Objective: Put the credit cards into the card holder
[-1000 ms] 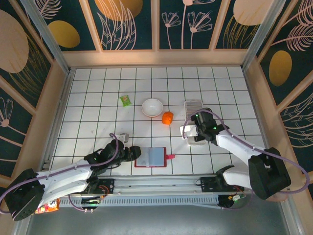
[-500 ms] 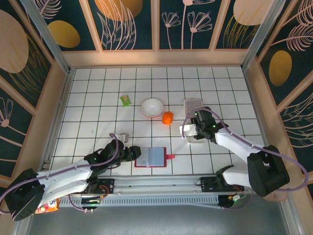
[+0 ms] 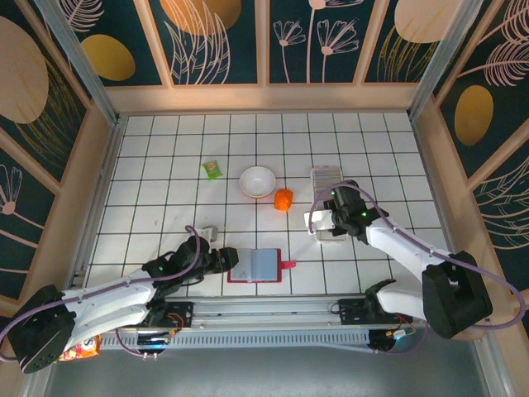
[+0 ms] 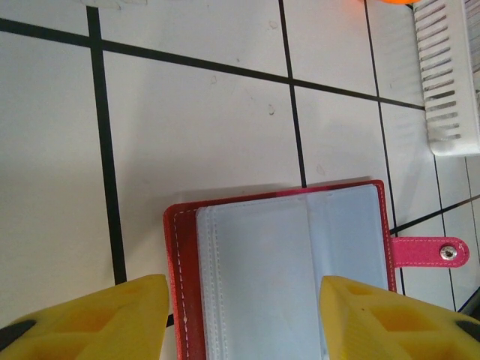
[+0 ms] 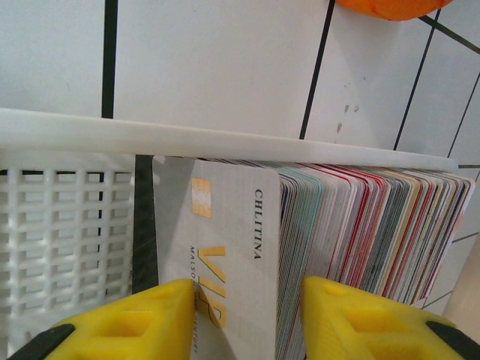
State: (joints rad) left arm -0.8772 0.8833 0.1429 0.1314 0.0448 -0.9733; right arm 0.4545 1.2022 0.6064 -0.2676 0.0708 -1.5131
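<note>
The card holder (image 3: 254,266) lies open and flat, pale inside up, on the white gridded table (image 3: 165,165) near its front edge, with the snap tab pointing right. The left gripper (image 3: 225,258) sits at the holder's left side. The left wrist view shows its yellow fingers (image 4: 97,319) spread wide, one over each side of the holder; contact cannot be told.

Farther back and to the right, the right gripper (image 3: 324,222) hangs over a white slotted tray (image 3: 328,176). The credit cards (image 5: 352,225) stand on edge in the tray in a tight row. The right gripper's fingers (image 5: 120,326) stand fairly close about the front card (image 5: 225,225), a pale one marked VIP. Whether they actually pinch it cannot be told.

A white bowl (image 3: 257,181) and a small orange object (image 3: 283,199) sit left of the tray.
</note>
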